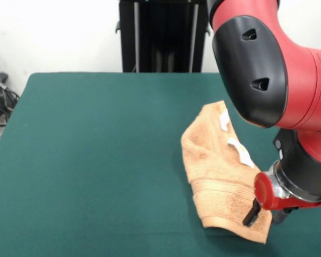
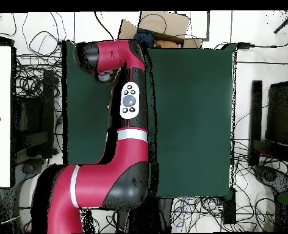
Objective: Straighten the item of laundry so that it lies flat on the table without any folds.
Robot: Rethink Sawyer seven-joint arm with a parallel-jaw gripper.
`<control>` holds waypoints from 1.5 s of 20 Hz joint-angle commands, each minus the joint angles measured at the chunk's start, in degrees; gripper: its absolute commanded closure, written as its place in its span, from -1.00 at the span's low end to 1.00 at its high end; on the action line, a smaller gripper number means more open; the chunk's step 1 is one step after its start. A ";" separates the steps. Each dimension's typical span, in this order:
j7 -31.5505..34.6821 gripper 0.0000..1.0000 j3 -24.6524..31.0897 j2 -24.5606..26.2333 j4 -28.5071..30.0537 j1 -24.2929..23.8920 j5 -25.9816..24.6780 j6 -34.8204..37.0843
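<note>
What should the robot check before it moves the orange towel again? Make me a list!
1. Towel lies flat: not ok, it is rumpled with folds.
2. Towel fully on the table: ok in the front view; the overhead view hides it under the arm.
3. Gripper is at the towel: ok, it sits over the near corner.
4. Gripper has hold of the cloth: not ok, it is open.
5. Bare table beside the towel to spread it: ok, on the picture's left side.
6. White tags are showing: ok, on top.
</note>
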 commanded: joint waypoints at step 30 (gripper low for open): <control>6.51 1.00 1.36 -0.80 7.28 0.36 -1.13 0.14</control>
